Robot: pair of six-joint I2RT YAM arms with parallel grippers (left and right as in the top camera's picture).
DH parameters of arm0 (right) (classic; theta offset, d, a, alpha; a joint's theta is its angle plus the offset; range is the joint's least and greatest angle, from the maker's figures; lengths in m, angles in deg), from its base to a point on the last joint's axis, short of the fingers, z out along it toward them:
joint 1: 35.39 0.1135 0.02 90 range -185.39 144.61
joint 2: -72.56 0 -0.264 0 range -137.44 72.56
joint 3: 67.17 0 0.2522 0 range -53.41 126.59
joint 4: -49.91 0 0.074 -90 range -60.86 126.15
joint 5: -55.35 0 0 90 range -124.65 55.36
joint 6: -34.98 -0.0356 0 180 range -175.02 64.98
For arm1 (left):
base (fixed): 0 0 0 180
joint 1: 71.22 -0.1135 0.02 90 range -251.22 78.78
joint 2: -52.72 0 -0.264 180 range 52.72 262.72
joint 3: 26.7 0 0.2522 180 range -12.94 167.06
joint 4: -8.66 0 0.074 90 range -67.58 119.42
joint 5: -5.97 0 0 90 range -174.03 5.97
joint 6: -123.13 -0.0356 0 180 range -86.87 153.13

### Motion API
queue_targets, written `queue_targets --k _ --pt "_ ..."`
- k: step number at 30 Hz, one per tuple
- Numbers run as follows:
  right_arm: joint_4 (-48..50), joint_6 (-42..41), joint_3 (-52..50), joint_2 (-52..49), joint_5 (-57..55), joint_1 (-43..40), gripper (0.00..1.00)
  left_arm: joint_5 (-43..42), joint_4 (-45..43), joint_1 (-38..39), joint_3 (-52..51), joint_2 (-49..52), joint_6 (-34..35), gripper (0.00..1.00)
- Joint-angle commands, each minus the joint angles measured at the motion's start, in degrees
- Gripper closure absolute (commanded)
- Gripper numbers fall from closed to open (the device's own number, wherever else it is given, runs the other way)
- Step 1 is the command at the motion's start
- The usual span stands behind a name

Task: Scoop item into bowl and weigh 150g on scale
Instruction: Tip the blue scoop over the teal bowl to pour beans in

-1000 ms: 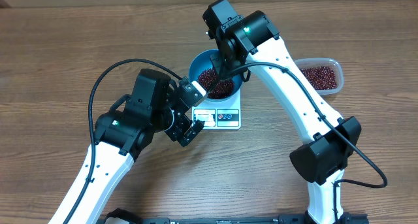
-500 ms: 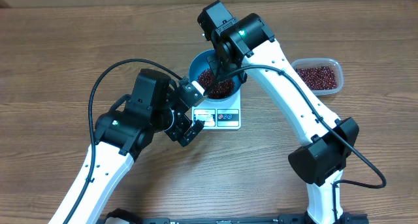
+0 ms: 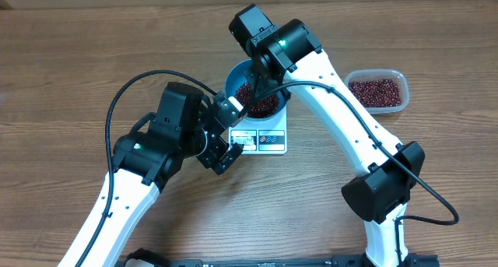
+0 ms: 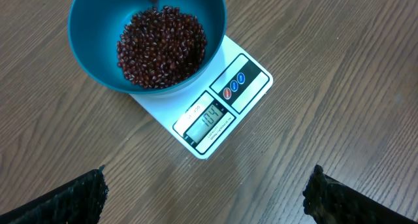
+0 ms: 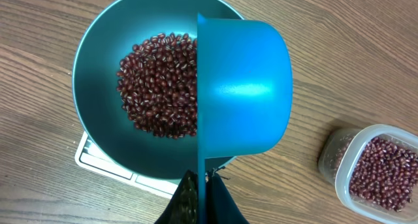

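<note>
A round deep blue bowl (image 4: 91, 28) of dark red-brown beans (image 4: 160, 44) sits on a flat white square scale (image 4: 225, 110); the right gripper (image 5: 202, 198) pinches a blue plastic scoop (image 5: 241, 87), seemingly tipped, above it; the left gripper (image 4: 206, 194) is spread wide nearby

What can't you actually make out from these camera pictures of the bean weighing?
Inside of the scoop: the right wrist view shows only its blue outside.
Much of the bowl: covered by the right arm in the overhead view.
Display of the scale: too small to read in the overhead view.
Part of the tub: cut off by the right edge of the right wrist view.
</note>
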Motion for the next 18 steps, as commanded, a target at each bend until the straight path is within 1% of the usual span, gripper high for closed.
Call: queue_targets --k 1,11,18 --pt "0.52 -0.46 1.55 1.03 -1.46 0.24 0.96 -0.04 -0.07 -0.31 0.33 -0.02 0.39 0.01" --pt "0.59 -1.38 1.55 1.03 -1.40 0.22 0.96 -0.04 -0.07 -0.31 0.33 -0.02 0.37 0.01" --pt "0.46 -3.52 1.57 1.05 6.80 -1.49 0.96 -0.04 -0.07 -0.31 0.33 -0.02 0.39 0.00"
